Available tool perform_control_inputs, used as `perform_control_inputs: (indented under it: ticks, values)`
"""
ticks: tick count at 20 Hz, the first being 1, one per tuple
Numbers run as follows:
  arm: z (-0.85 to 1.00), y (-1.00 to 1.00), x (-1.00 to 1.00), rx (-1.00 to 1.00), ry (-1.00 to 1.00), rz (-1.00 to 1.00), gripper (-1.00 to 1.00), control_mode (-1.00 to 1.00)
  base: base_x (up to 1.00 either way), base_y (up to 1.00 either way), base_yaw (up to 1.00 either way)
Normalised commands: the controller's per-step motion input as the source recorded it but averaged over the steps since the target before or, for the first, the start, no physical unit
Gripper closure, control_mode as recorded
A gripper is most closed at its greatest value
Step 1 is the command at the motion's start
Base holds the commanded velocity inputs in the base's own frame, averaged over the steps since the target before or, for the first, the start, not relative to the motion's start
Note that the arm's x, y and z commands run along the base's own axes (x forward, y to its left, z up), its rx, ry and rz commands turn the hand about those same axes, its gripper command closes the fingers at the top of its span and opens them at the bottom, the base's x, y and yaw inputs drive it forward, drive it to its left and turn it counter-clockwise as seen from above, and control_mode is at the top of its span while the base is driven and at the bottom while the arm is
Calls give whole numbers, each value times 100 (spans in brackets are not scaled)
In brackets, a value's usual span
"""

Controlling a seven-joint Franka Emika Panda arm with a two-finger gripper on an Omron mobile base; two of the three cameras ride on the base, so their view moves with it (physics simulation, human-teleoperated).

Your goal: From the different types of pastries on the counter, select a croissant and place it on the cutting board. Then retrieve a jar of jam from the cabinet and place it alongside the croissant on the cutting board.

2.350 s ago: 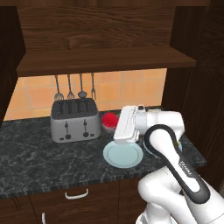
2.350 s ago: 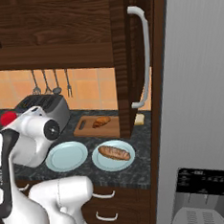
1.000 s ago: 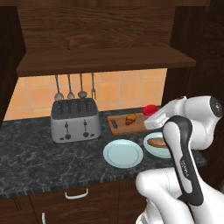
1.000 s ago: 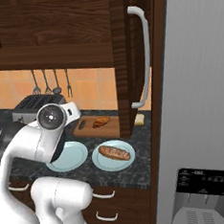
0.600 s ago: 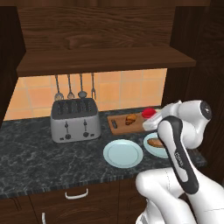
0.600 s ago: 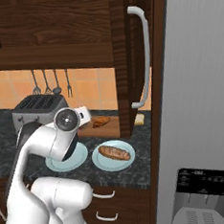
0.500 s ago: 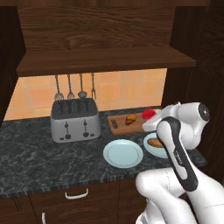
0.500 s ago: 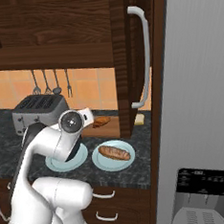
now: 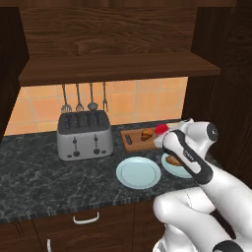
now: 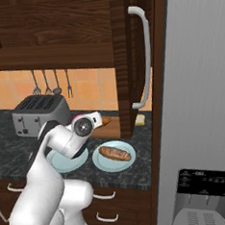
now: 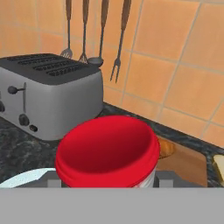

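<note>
gripper [image 11: 107,186], closed on jar of jam [image 11: 107,153], w/ cutting board [image 11: 183,162] just ahead-right & croissant [image 11: 165,148] behind the jar: robot should lower gently onto bare board beside the pastry, upright.

- On the counter [image 9: 39,167], toaster [image 9: 82,135] at left, cutting board [image 9: 132,140] to its right.
- On the board, croissant [image 9: 147,134]; jar of jam [image 9: 161,129] held in the gripper.
- In front, two plates [image 9: 138,173] side by side; loaf [image 10: 114,153] on the right-hand one.
- Behind the toaster, utensils [image 9: 83,97] hanging on the wall.
</note>
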Motion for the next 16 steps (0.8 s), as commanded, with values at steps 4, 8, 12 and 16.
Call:
perform_control_inputs:
  ticks: [4, 8, 12, 16]
  values:
    - [-13, -36, 66, 4, 0, 0, 100, -100, 0, 0, 0]
    - [-18, -46, 43, 8, 0, 0, 100, -100, 0, 0, 0]
    - [-10, -20, 13, 6, 0, 0, 100, -100, 0, 0, 0]
    - [-2, 0, 7, 0, 0, 0, 100, -100, 0, 0, 0]
